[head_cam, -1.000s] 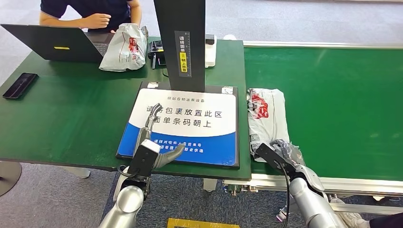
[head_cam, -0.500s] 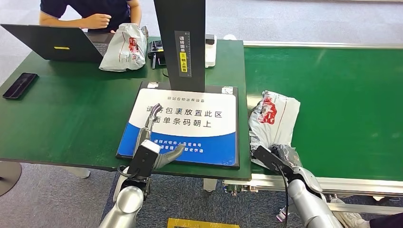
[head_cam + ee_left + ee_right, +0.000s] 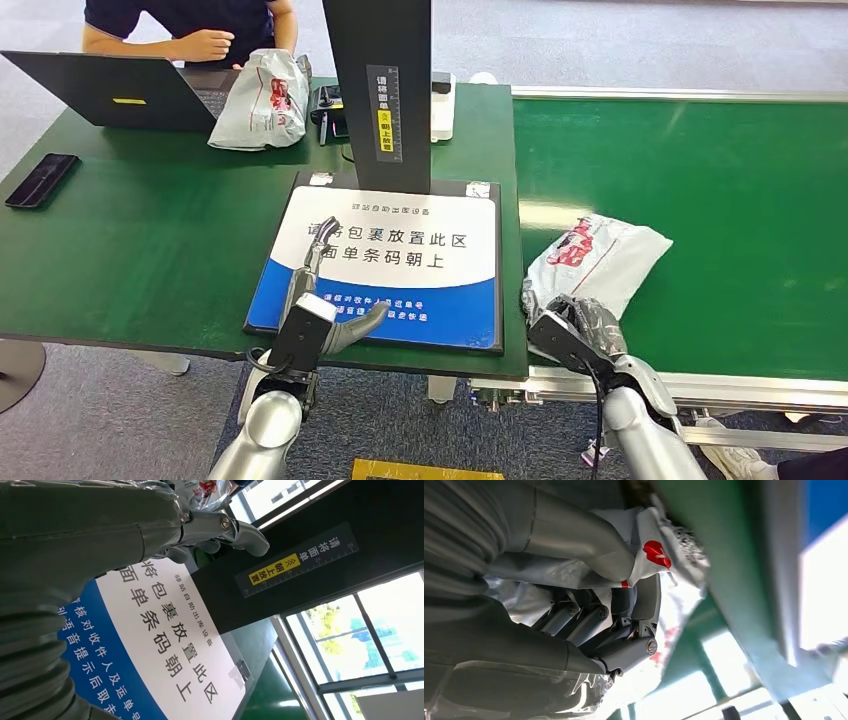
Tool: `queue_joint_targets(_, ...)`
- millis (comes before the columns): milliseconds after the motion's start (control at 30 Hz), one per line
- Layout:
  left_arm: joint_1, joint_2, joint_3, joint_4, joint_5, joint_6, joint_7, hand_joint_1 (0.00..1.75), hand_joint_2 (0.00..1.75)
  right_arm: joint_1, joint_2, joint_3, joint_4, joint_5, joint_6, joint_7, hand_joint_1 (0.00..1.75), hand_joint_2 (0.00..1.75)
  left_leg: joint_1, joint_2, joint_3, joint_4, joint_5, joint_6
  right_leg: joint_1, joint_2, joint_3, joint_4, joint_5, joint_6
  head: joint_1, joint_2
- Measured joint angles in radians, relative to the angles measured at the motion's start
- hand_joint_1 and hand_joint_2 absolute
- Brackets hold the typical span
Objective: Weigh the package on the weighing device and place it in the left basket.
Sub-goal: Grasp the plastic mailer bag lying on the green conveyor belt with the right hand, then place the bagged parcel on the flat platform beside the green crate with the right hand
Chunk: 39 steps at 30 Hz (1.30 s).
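I see a crinkled, glossy grey plastic mailer bag (image 3: pixel 598 262) held in my right hand over the matt green conveyor belt (image 3: pixel 720 180). My silver right hand (image 3: pixel 572 338) has smooth metal fingers (image 3: pixel 589 620) and a ribbed cover. The blue-and-white weighing platform (image 3: pixel 385 270) looks smooth, with a slight sheen, on a matt green tabletop (image 3: pixel 150 240).
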Motion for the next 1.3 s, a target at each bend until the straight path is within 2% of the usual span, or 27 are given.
queue_joint_targets(167,0.002,0.0,0.0,0.0,0.0,0.008,-0.001,0.0,1.75,0.072,0.0,0.013,-0.195,-0.058,0.011,-0.025,1.75,1.75,0.0,0.0,0.0,0.0,0.0,0.0,0.0,0.0,0.0,0.0,0.0,0.0,0.0,0.0)
queue_joint_targets(300,0.002,0.0,0.0,0.0,0.0,0.009,-0.001,0.0,1.75,0.098,0.0,0.018,-0.282,-0.067,0.013,-0.029,1.75,1.75,0.0,0.0,0.0,0.0,0.0,0.0,0.0,0.0,0.0,0.0,0.0,0.0,0.0,0.0)
queue_joint_targets(867,0.013,0.0,0.0,-0.003,-0.002,0.009,-0.002,0.0,1.75,0.123,0.003,0.023,-0.429,-0.079,0.008,-0.04,1.75,1.75,0.0,0.0,0.0,0.0,0.0,0.0,0.0,0.0,0.0,0.0,0.0,0.0,0.0,0.0)
queue_joint_targets(1000,0.013,-0.001,0.0,-0.003,-0.006,0.009,-0.007,0.0,1.75,0.101,0.004,0.012,-0.475,-0.081,-0.001,-0.034,1.75,1.75,0.0,0.0,0.0,0.0,0.0,0.0,0.0,0.0,0.0,0.0,0.0,0.0,0.0,0.0)
queue_joint_targets(1200,-0.022,-0.006,0.0,0.018,0.025,0.017,-0.031,0.0,1.75,-0.021,-0.031,0.004,-0.476,-0.123,-0.007,-0.02,1.75,1.75,0.0,0.0,0.0,0.001,0.001,0.002,-0.001,0.0,0.0,0.0,0.001,0.002,0.0,0.0)
queue_joint_targets(1300,-0.032,-0.006,-0.001,0.029,0.033,0.021,-0.036,0.0,1.75,-0.052,-0.042,0.004,-0.473,-0.129,-0.008,-0.013,1.75,1.75,0.0,0.0,0.0,0.001,0.001,0.002,-0.001,0.0,0.0,0.0,0.001,0.002,0.0,0.0)
